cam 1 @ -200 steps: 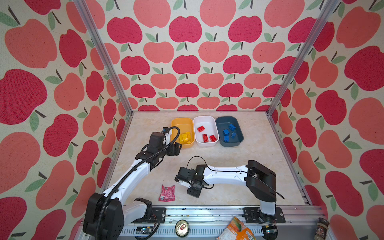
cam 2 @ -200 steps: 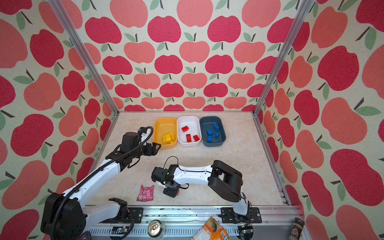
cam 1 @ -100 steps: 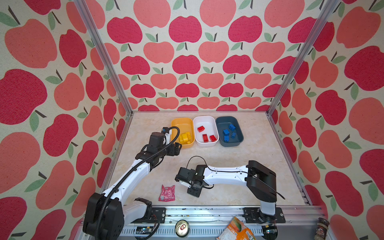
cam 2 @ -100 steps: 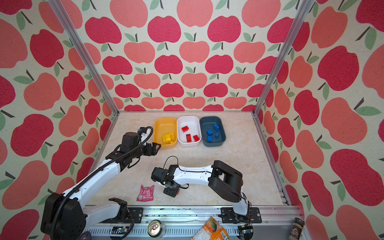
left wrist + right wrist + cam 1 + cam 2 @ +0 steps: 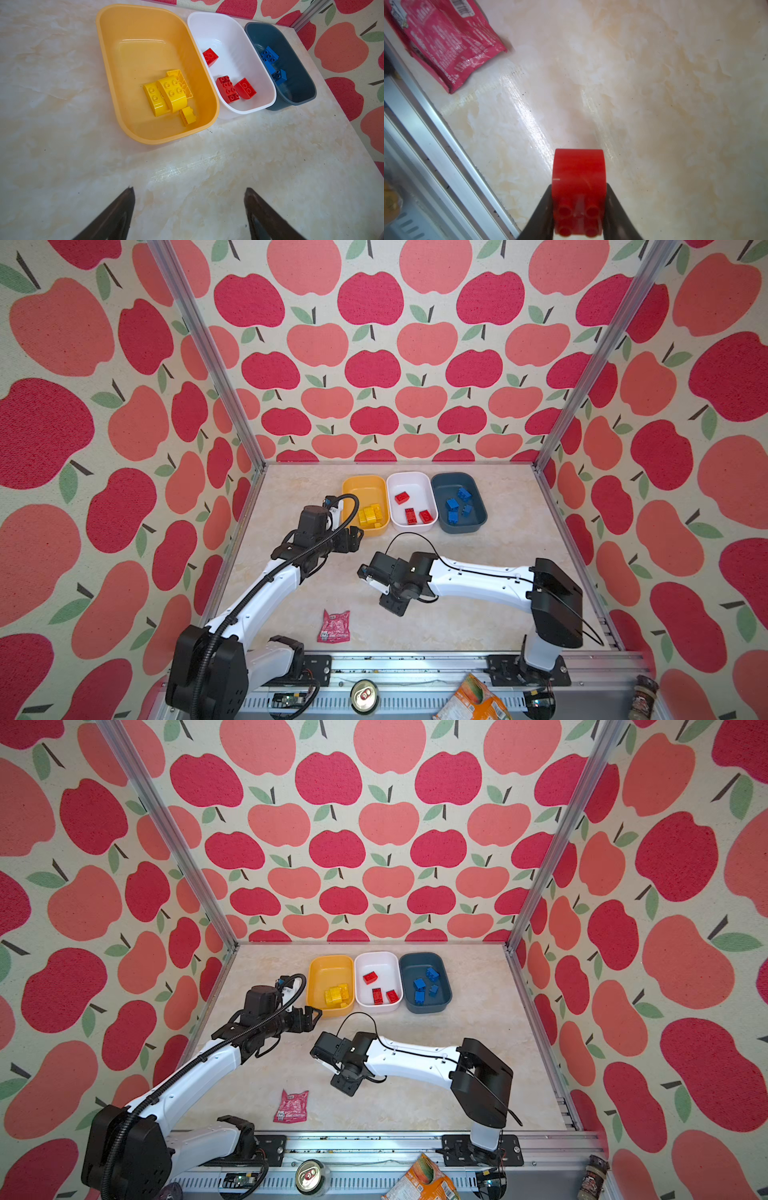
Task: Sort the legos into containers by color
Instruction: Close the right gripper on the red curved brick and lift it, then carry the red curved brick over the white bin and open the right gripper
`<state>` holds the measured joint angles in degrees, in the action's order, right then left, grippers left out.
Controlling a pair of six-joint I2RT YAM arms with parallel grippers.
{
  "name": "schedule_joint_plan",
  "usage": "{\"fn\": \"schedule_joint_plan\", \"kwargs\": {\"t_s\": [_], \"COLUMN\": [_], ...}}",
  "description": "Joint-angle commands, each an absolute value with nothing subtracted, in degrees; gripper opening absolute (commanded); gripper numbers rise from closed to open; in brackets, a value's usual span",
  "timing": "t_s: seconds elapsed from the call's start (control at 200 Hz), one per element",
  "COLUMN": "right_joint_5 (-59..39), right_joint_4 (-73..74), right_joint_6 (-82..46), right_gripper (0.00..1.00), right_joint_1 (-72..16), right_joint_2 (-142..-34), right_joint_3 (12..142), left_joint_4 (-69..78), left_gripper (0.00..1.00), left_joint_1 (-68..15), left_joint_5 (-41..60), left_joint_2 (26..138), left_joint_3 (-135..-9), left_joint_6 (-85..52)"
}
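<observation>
Jaws of our right gripper pinch a red lego; our left gripper gapes empty. Our right arm has moved toward the containers; the white container waits.

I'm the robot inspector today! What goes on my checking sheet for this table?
Surface: marble-look table; no loose bricks seen on it.
Job's things: yellow bricks in the yellow tub; three red bricks in the white tub; blue bricks in the blue-grey tub; one more red brick held in the right hand.
Clutter: pink-red foil packet near the front edge.
Hands: left hand open and empty, in front of the yellow tub; right hand shut on the red brick.
Cables: black hose loops over the left arm; thin black cable arcs above the right arm.
Surroundings: apple-patterned walls; drink can and orange packet by the front rail.
</observation>
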<state>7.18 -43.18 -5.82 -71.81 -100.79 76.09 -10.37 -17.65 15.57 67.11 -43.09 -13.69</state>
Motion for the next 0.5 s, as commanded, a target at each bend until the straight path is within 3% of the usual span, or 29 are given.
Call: {"fn": "schedule_joint_plan", "kwargs": {"t_s": [0.0,0.495], "right_joint_5": [9.0,13.0], "right_joint_4": [-44.6,-39.4], "right_joint_6": [-5.8,-1.4], "right_gripper": [0.25,0.25], "right_joint_1": [-70.1,-56.0], "right_joint_2": [-98.1,-96.2], "right_joint_3": [78.2,82.2], "left_joint_4": [-9.8,-9.8], "left_gripper": [0.85,0.86], "left_joint_1": [-17.2,-17.3], "left_joint_5": [16.3,15.6], "left_joint_2": [66.2,65.2], "left_joint_3": [-42.1,-41.0], "left_joint_6": [-14.6,-15.5]}}
